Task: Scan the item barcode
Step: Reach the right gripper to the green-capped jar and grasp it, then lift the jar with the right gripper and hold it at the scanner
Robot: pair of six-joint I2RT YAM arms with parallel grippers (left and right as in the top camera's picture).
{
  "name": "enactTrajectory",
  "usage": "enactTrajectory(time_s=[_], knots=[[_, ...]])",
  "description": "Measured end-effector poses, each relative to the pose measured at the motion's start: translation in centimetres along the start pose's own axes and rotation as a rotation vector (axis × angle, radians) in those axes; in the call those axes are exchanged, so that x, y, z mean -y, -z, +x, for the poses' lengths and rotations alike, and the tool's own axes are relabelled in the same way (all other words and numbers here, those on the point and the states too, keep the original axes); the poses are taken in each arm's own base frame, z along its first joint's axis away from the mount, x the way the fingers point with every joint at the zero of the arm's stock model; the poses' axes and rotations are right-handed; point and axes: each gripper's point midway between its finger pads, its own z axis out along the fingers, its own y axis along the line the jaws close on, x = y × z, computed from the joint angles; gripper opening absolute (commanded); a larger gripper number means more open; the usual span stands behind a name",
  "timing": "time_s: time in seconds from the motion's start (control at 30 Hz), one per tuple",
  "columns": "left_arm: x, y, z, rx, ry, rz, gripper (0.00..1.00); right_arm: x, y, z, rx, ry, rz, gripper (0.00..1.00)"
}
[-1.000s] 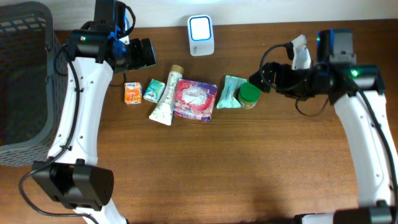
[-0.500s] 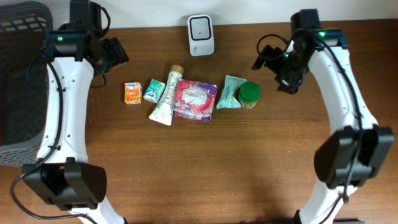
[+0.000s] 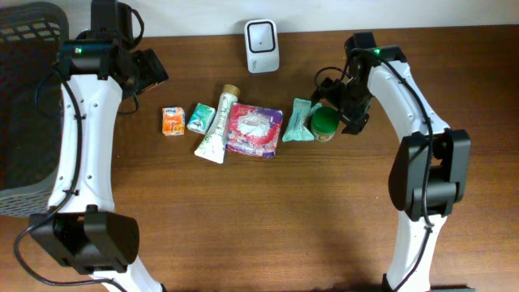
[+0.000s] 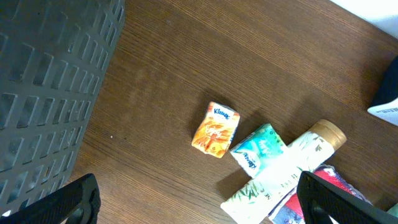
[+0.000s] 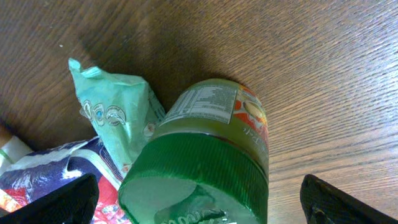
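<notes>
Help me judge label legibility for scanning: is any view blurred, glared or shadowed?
Right wrist: the jar fills the frame, its label print tiny and soft, a dark shadow behind it. Left wrist: sharp, the orange tissue pack shows its brand name clearly. Overhead: even light, no glare, print too small to read.

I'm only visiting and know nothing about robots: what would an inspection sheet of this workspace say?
Surface: brown wooden table.
Job's things: white scanner at the back; in a row, orange tissue pack, teal pack, tube, red packet, mint pouch, green-lidded jar.
Clutter: nothing seen.
Grippers: left gripper open, empty, over the table near the orange tissue pack; right gripper open, close over the jar, not gripping it.
Cables: black cables run along both arms.
Surroundings: grey basket at the table's left.
</notes>
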Motion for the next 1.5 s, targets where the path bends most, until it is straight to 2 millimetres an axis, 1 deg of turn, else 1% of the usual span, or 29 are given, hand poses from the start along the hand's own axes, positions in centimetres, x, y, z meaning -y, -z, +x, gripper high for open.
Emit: enactTrajectory(time_s=[0.1,0.17,0.2,0.27,0.33,0.5,0.53,0.57,0.73,0.77,0.8,0.93,1.0,1.07,1.13,1.2,1.23,1.27,1.3,1.33,1.37,1.4,1.47,1.5], knots=[[0.0,0.0,0.0,0.0,0.0,0.0,0.99,0.2,-0.1,0.0,0.014,0.01,0.022,1.0],[0.0,0.0,0.0,0.0,0.0,0.0,0.99,0.2,-0.6,0.4,0.018,0.026,0.046,0.98],[0.0,0.0,0.0,0.0,0.0,0.0,0.99,0.2,-0.7,0.7,0.017,0.032,0.052,0.96],[0.0,0.0,0.0,0.0,0.0,0.0,0.99,0.1,-1.1,1.0,0.025,0.05,0.068,0.84],[0.0,0.0,0.0,0.0,0.0,0.0,0.99,0.3,-1.2,0.9,0.036,0.059,0.084,0.81],[0.0,0.0,0.0,0.0,0.0,0.0,0.99,0.6,-1.3,0.7,0.049,0.061,0.101,0.81],[0.0,0.0,0.0,0.0,0.0,0.0,0.99,0.7,-1.3,0.7,0.051,0.061,0.103,0.8],[0.0,0.0,0.0,0.0,0.0,0.0,0.99,0.7,-1.2,0.7,0.051,0.063,0.104,0.77],[0.0,0.0,0.0,0.0,0.0,0.0,0.99,0.7,-1.3,0.6,0.053,0.065,0.108,0.75],[0.0,0.0,0.0,0.0,0.0,0.0,0.99,0.7,-1.3,0.6,0.053,0.069,0.108,0.69],[0.0,0.0,0.0,0.0,0.0,0.0,0.99,0.7,-1.3,0.6,0.053,0.069,0.108,0.64],[0.0,0.0,0.0,0.0,0.0,0.0,0.99,0.8,-1.3,0.9,0.041,0.083,0.109,0.64],[0.0,0.0,0.0,0.001,0.0,0.0,0.99,0.5,-1.0,1.4,0.001,0.099,0.088,0.64],[0.0,0.0,0.0,0.001,0.0,-0.002,0.99,-0.4,0.2,1.9,-0.038,0.117,0.058,0.64],[0.0,0.0,0.0,0.002,0.0,-0.002,0.99,-1.8,2.2,2.1,-0.048,0.143,0.011,0.63],[0.0,0.0,0.0,0.002,0.0,-0.003,0.99,-4.0,5.3,2.2,-0.038,0.185,-0.067,0.63],[-0.1,0.0,0.0,0.0,0.0,-0.003,0.99,-4.7,6.4,2.3,-0.031,0.197,-0.088,0.63],[0.0,0.0,0.0,0.002,0.0,-0.002,0.99,-6.0,7.9,2.6,-0.027,0.218,-0.145,0.59],[-0.1,0.0,0.0,0.001,0.0,-0.003,0.99,-7.4,9.1,3.0,-0.034,0.24,-0.213,0.59],[-0.1,0.0,0.0,0.001,0.0,-0.003,0.99,-8.4,9.6,3.6,-0.057,0.254,-0.272,0.59],[0.0,0.0,0.0,0.001,0.0,-0.003,0.99,-10.0,10.3,4.4,-0.104,0.271,-0.368,0.59],[0.0,0.0,0.0,0.001,0.0,-0.003,0.99,-11.0,10.9,5.2,-0.148,0.275,-0.432,0.59],[0.0,0.0,0.0,0.001,0.0,-0.003,0.99,-12.8,12.2,6.6,-0.233,0.283,-0.556,0.59],[0.0,0.0,0.0,0.001,0.0,-0.003,0.99,-13.1,12.5,7.0,-0.257,0.282,-0.583,0.59]])
